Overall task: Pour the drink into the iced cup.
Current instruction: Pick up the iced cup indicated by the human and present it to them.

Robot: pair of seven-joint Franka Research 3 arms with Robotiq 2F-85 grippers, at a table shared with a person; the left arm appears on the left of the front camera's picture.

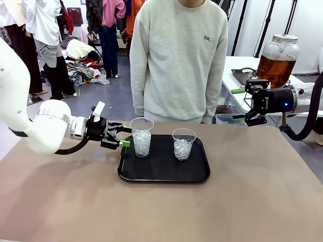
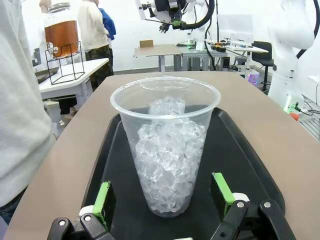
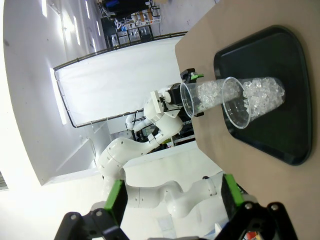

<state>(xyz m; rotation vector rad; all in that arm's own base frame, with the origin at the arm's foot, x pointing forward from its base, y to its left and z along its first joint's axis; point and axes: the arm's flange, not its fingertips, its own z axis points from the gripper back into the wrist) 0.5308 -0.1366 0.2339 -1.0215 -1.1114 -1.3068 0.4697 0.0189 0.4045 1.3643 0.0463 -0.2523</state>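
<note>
Two clear plastic cups of ice stand on a black tray [image 1: 164,174]: the left cup [image 1: 142,137] and the right cup [image 1: 183,143]. My left gripper [image 1: 125,136] is open at the left cup's side. In the left wrist view the cup [image 2: 165,150] stands just ahead of the green pads [image 2: 104,197], and nothing is gripped. The drink, amber liquid in a glass dispenser jar [image 1: 276,60] with a metal lid, rests on a wire stand on a white side table at the back right. My right gripper [image 1: 238,104] hangs open in the air left of the jar, holding nothing.
A person in a grey sweatshirt [image 1: 176,60] stands at the table's far edge behind the tray. The brown tabletop [image 1: 242,212] has free room around the tray. The white side table [image 1: 237,65] also carries a dark tray. Other people stand farther back at the left.
</note>
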